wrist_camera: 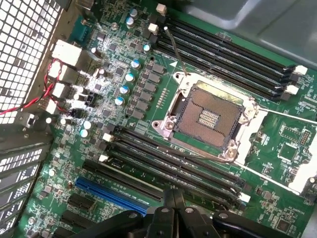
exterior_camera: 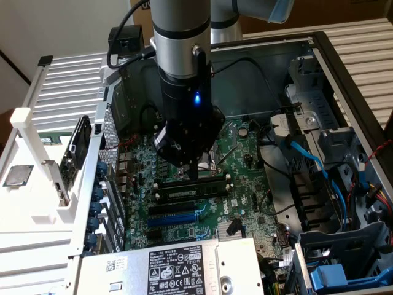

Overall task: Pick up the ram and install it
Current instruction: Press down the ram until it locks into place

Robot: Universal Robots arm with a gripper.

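The tool (exterior_camera: 195,174) of a Universal Robots arm is seen lowered into an open computer case (exterior_camera: 319,49), its tip just above the memory slots (wrist_camera: 173,163) beside the bare CPU socket (wrist_camera: 210,116). In the wrist view the tool's fingers (wrist_camera: 163,215) are drawn together, and nothing can be made out between them.

The ram (exterior_camera: 187,192) is seen in the exterior view as a long stick with a pale label, lying along the slot row directly under the tool tip and just above the blue expansion slot (exterior_camera: 175,218). Whether it is fully seated cannot be told, and the white end clips (wrist_camera: 242,197) cannot be judged as latched.

Several risks can be judged from here. If force is applied while the stick is tilted or off its slot, the board could be flexed or the slot contacts damaged. The exposed socket pins sit close to the tool and could be bent by a sideways slip. One end alone might be driven home, leaving the stick skewed.

Inside the case are held the green motherboard (exterior_camera: 245,184), a labelled power supply (exterior_camera: 178,264) and blue cables (exterior_camera: 307,153) near the drive bays. A white rack (exterior_camera: 24,141) at the exterior view's left carries an upright circuit card (exterior_camera: 80,147) and what appears to be a flat processor chip (exterior_camera: 17,175).
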